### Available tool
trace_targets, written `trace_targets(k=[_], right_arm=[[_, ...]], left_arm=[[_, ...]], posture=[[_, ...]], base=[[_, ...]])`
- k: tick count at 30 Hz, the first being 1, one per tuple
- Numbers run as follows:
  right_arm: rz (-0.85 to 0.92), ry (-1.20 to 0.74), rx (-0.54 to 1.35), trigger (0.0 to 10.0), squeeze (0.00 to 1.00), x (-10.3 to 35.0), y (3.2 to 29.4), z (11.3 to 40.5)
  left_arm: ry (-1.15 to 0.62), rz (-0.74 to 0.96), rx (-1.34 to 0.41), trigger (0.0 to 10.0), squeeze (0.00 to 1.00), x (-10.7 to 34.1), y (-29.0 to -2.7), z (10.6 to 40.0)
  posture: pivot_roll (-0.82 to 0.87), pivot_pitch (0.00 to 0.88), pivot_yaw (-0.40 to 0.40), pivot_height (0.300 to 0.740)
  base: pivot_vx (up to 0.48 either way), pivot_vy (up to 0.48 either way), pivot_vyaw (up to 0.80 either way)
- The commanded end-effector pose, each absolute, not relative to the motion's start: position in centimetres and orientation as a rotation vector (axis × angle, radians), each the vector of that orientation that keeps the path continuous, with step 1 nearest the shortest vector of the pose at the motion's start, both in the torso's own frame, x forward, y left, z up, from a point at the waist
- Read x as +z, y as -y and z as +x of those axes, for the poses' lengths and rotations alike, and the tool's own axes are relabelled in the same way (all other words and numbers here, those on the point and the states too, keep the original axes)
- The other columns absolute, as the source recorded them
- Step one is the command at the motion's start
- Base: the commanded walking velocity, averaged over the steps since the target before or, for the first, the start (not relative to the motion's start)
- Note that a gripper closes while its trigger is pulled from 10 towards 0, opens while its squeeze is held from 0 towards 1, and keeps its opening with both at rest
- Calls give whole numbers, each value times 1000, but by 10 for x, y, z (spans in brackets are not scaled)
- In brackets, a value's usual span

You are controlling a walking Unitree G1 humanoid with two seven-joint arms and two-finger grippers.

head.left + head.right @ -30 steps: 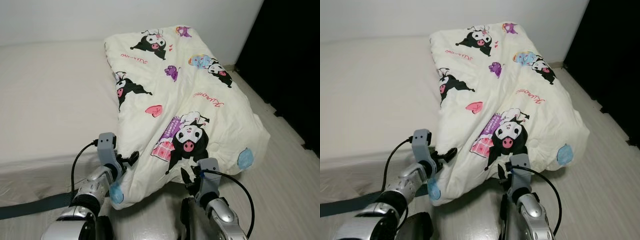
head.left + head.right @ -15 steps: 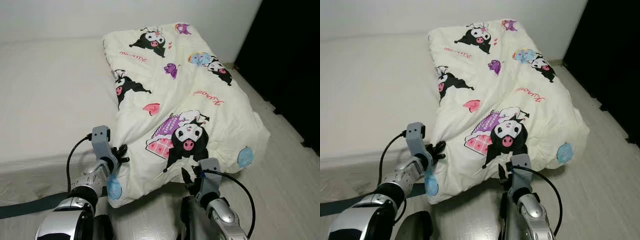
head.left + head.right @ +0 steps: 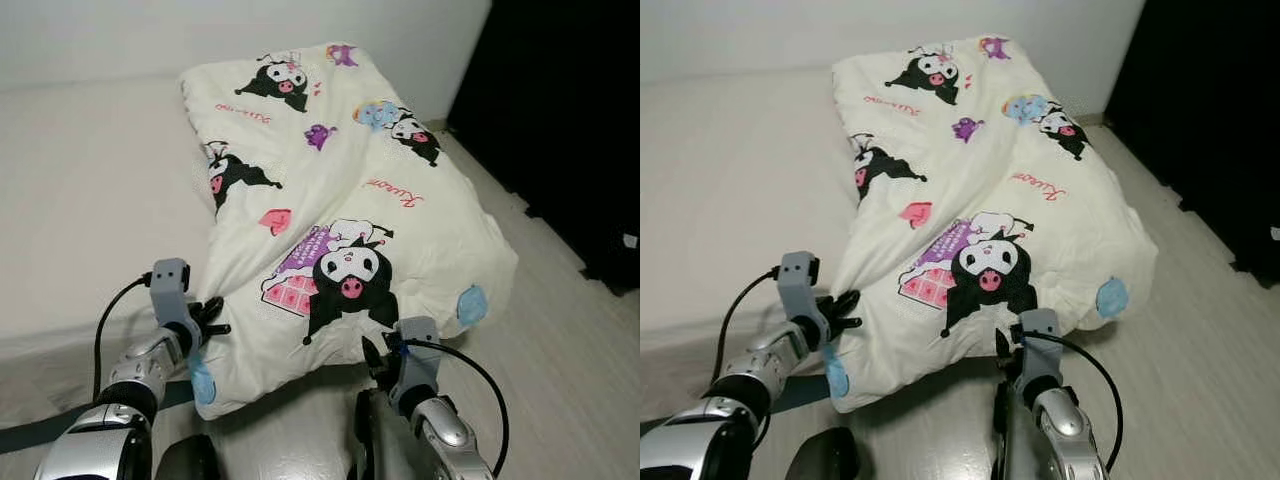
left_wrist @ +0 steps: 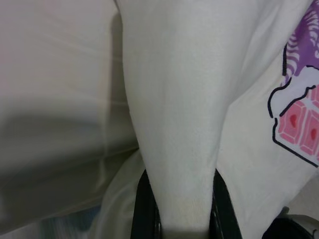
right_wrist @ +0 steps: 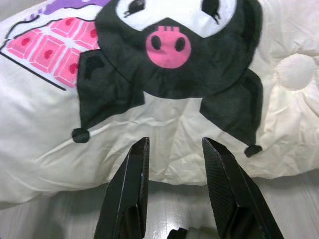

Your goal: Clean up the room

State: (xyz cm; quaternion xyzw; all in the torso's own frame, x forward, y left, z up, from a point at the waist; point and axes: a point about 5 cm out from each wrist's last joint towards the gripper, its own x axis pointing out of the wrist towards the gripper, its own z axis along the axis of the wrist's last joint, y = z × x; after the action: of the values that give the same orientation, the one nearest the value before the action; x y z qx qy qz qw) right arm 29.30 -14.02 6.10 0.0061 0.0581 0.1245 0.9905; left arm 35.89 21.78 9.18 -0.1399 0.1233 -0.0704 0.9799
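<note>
A cream quilt (image 3: 340, 200) printed with black cartoon characters lies folded across the right side of a white mattress (image 3: 90, 200), its near end hanging over the edge. My left gripper (image 3: 205, 318) is shut on a pinched fold of the quilt (image 4: 174, 164) at its near left edge, the cloth pulled taut between the fingers (image 4: 145, 209). My right gripper (image 5: 172, 164) stands open just below the quilt's near hem, under the black character with the pink nose (image 5: 169, 47), with nothing between its fingers (image 5: 130, 184).
A pale wood floor (image 3: 560, 340) runs along the right of the mattress, with a dark opening (image 3: 570, 120) beyond it. A white wall (image 3: 150, 35) stands behind the bed. The mattress left of the quilt is bare sheet.
My left gripper has drawn back and to the left with the quilt's edge in it, stretching a fold of cloth. The camera has shifted a little. My right gripper has stayed put.
</note>
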Motion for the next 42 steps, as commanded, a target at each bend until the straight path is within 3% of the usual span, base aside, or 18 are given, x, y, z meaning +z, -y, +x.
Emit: trace_targets(k=[1, 2, 3, 5, 6, 11, 12, 13, 18, 23, 25, 27, 33, 38, 42], right_arm=[[21, -153, 244, 10000, 0, 52, 140, 287], [22, -154, 245, 10000, 0, 52, 140, 287], [24, -155, 246, 10000, 0, 52, 139, 287], [25, -156, 247, 10000, 0, 52, 139, 287], [26, -158, 249, 10000, 0, 51, 139, 287], [28, -161, 254, 10000, 0, 51, 137, 287], [29, -163, 255, 10000, 0, 50, 137, 287], [30, -164, 254, 10000, 0, 50, 138, 286], [32, -166, 254, 10000, 0, 49, 138, 285], [38, -159, 258, 10000, 0, 50, 139, 286], [45, -147, 262, 10000, 0, 52, 139, 288], [58, -123, 277, 10000, 0, 58, 136, 292], [57, -113, 290, 10000, 0, 61, 134, 297], [44, -87, 298, 10000, 0, 69, 134, 307], [31, -78, 289, 10000, 0, 72, 135, 313]], left_arm=[[-288, -286, -24, 0, 0, 78, -251, 342], [-265, -266, -21, 0, 0, 81, -255, 342], [-251, -249, -38, 10000, 176, 82, -255, 341], [-244, -237, -54, 10000, 176, 82, -254, 341], [-230, -266, -110, 10000, 1000, 80, -248, 340], [-236, -288, -165, 10000, 1000, 74, -241, 335], [-242, -295, -206, 10000, 576, 71, -238, 333], [-249, -310, -254, 10000, 0, 68, -234, 330], [-256, -341, -395, 10000, 0, 64, -231, 316], [-232, -454, -457, 10000, 0, 72, -247, 301], [-175, -509, -399, 10000, 0, 81, -258, 300], [3, -629, -242, 10000, 0, 106, -293, 294], [105, -639, -167, 10000, 0, 120, -316, 278], [165, -513, -125, 10000, 0, 137, -304, 272], [150, -358, -49, 10000, 0, 136, -266, 287]], posture=[[-76, 327, -10, 555], [-74, 325, -8, 555], [-74, 324, -9, 555], [-72, 322, -9, 555], [-72, 322, -9, 555], [-73, 317, -2, 555], [-74, 313, 0, 555], [-74, 313, 0, 555], [-73, 308, 1, 555], [-69, 299, -5, 555], [-69, 287, -13, 555], [-66, 266, -33, 555], [-60, 237, -53, 555], [-45, 188, -82, 555], [-29, 161, -85, 555]], base=[[0, 0, 0], [0, 0, 0], [0, 0, 0], [0, 0, 0], [0, 0, 0], [0, 0, 0], [0, 0, 0], [0, 0, 0], [0, 0, 0], [0, 0, 0], [0, 0, 0], [0, 0, 0], [0, 0, 0], [0, 0, 0], [0, 0, 0]])
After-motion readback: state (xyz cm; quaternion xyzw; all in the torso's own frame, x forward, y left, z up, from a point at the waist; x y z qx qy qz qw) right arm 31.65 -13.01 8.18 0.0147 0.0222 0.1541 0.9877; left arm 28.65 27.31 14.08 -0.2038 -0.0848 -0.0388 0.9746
